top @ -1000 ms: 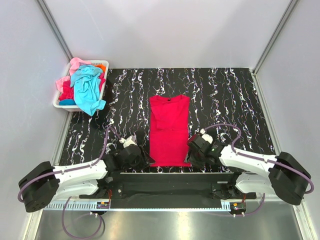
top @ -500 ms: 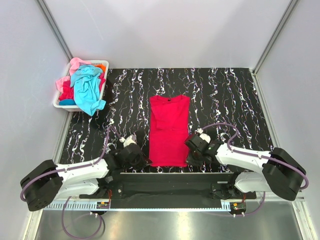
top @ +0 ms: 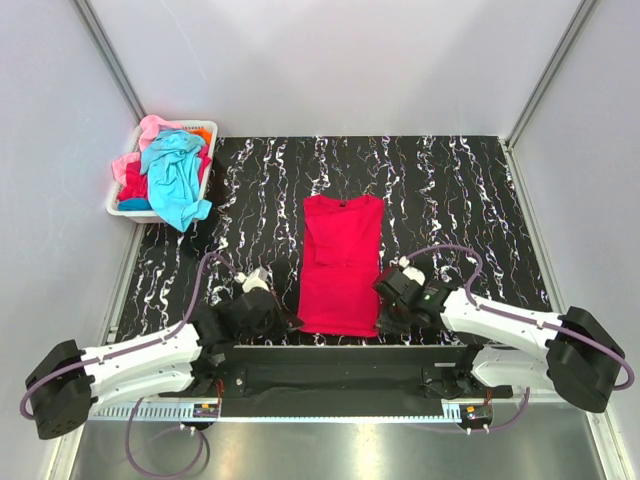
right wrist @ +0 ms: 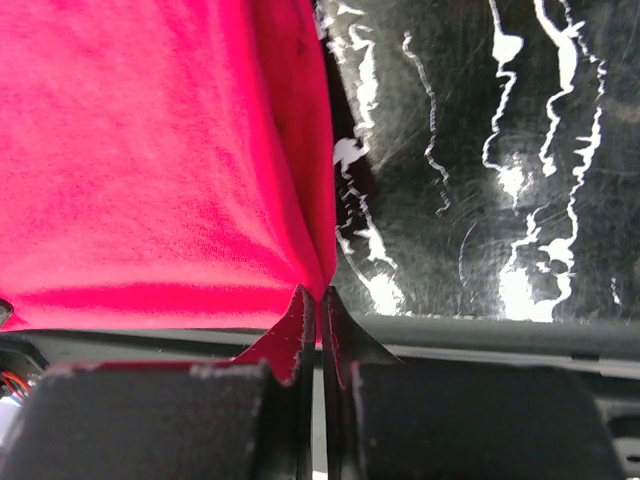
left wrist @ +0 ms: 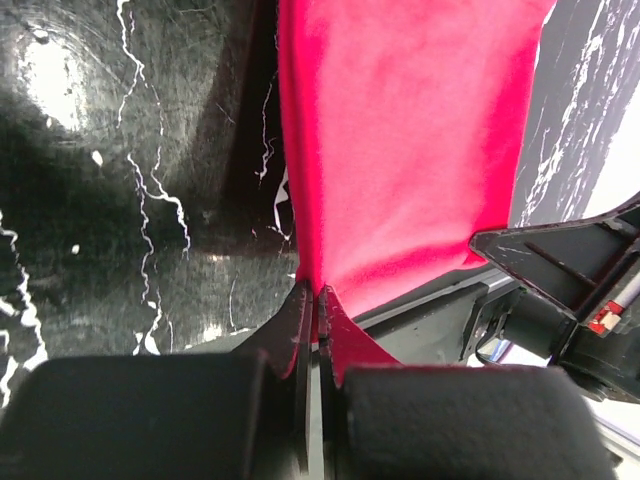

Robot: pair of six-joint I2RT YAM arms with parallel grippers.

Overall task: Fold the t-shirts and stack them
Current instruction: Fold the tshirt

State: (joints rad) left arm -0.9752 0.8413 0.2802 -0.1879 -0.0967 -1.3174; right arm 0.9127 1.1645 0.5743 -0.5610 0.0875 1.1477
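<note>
A crimson-red t-shirt [top: 341, 262], sides folded in to a long strip, lies in the middle of the black marbled table [top: 450, 200], collar away from me. My left gripper [top: 290, 323] is shut on its near left hem corner [left wrist: 318, 285]. My right gripper [top: 382, 320] is shut on the near right hem corner [right wrist: 318, 280]. Both corners are lifted a little off the table. More t-shirts, turquoise [top: 175, 180], pink [top: 150, 130] and orange [top: 203, 133], are heaped in the white basket [top: 125, 208] at the far left.
The turquoise cloth hangs over the basket's near rim onto the table. Grey walls close in the table on three sides. The arms' black base rail [top: 340, 365] runs along the near edge, just in front of the shirt's hem.
Both grippers went from open to shut on the red shirt's near hem corners. The shirt lies in about the same place and its hem has risen.
</note>
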